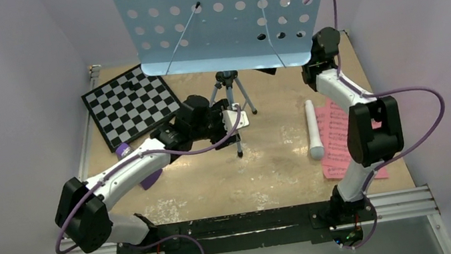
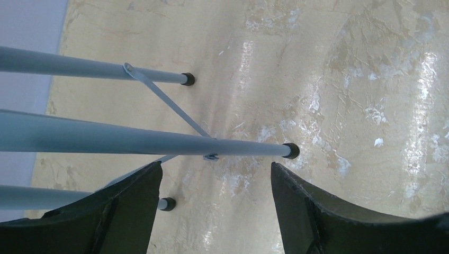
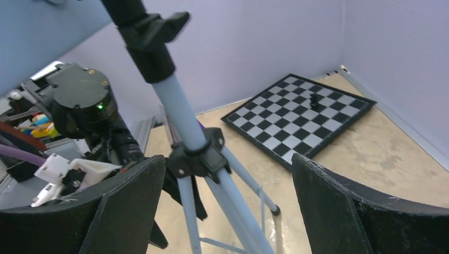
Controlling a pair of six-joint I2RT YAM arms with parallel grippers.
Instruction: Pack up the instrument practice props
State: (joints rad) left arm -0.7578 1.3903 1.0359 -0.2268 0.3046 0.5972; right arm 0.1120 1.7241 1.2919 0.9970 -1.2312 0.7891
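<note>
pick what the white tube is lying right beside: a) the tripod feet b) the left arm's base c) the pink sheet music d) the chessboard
c, the white tube lies along the left edge of the pink sheet music, on the right arm's side of the table.

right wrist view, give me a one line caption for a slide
Open right hand facing the music stand tripod, chessboard on the table behind.
</note>
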